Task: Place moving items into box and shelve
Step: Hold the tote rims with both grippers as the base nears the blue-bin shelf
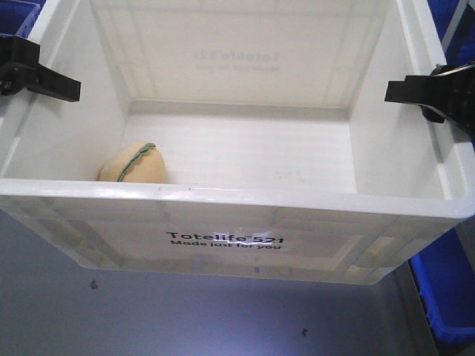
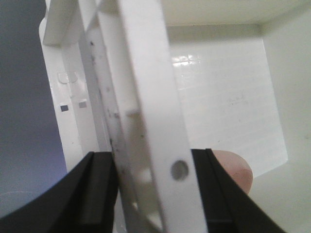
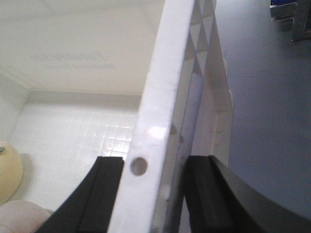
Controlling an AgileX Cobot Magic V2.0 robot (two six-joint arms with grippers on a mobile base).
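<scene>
Left gripper [image 2: 153, 194] pinches one side rim of the box [image 1: 237, 202]; right gripper [image 3: 155, 194] pinches the opposite rim. Pale yellow toy [image 1: 135, 163] lies inside.

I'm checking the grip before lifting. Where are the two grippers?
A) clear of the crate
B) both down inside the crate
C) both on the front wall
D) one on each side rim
D: the left gripper and right gripper each straddle a side rim of the crate, one finger inside, one outside.

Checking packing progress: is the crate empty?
No, a yellow toy lies on the floor of the crate, against its near wall.
</scene>
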